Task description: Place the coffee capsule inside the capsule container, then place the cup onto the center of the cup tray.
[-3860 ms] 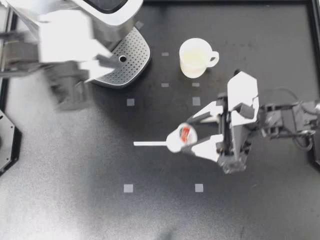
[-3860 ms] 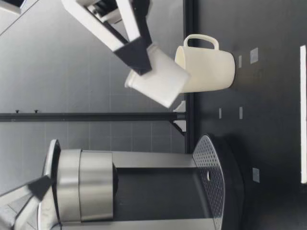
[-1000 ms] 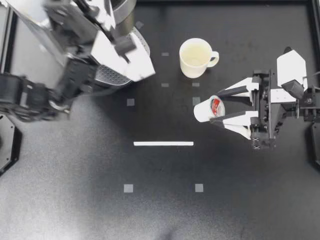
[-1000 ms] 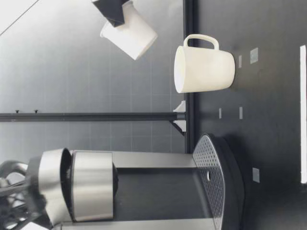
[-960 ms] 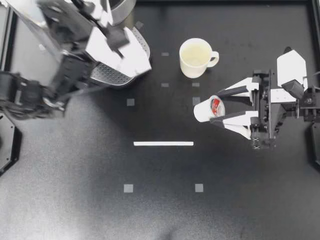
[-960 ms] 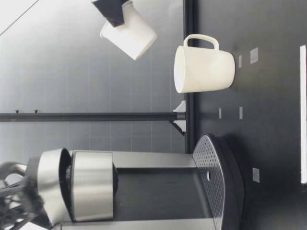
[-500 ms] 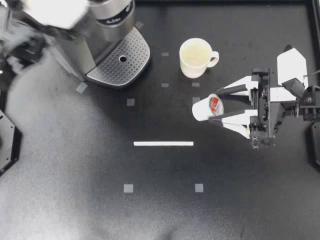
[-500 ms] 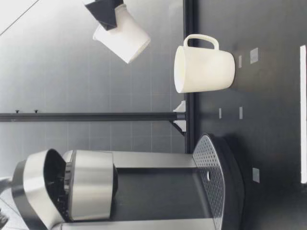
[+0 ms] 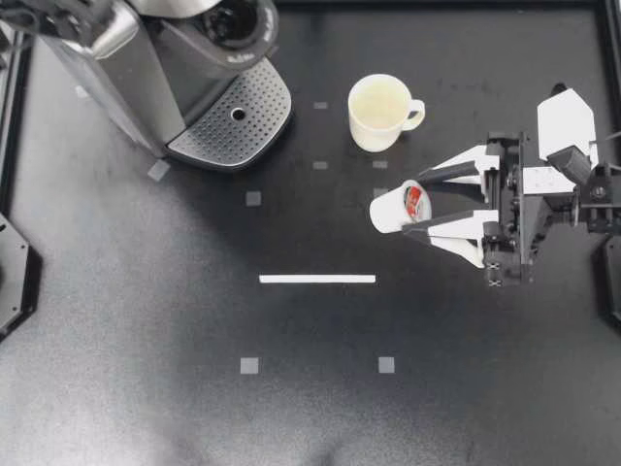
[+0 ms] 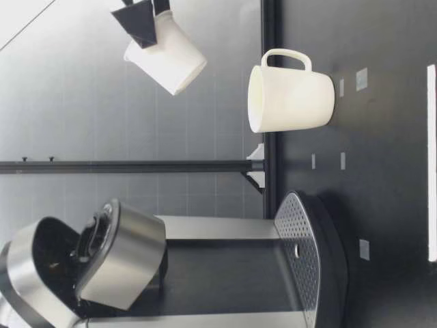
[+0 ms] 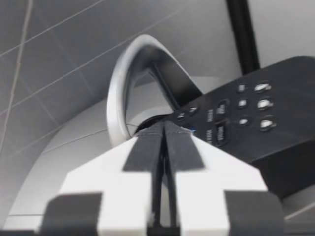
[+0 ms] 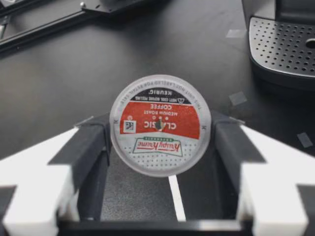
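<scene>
My right gripper (image 9: 419,207) is shut on the white coffee capsule (image 9: 393,208), held tilted above the table, foil lid toward the wrist. The right wrist view shows the capsule (image 12: 160,132) squeezed between both fingers (image 12: 86,152). The low view has the capsule (image 10: 167,58) high above the cream cup (image 10: 290,99). That cup (image 9: 378,112) stands upright beyond the gripper. The coffee machine (image 9: 146,68) sits at the back left, lid raised, capsule container (image 9: 238,19) exposed, perforated cup tray (image 9: 233,121) bare. My left gripper (image 11: 164,142) is shut with nothing in it, right in front of the silver lid (image 11: 120,88).
A white strip (image 9: 317,279) lies on the black table (image 9: 310,388) in front of the machine and capsule. Small grey squares mark the surface. Black rails border the table at the back and sides. The machine's button panel (image 11: 246,113) lies just ahead of the left gripper.
The machine's lid has swung up and open. My left arm has pulled away from over the tray to the back left corner. The right gripper has moved back and to the right with the capsule.
</scene>
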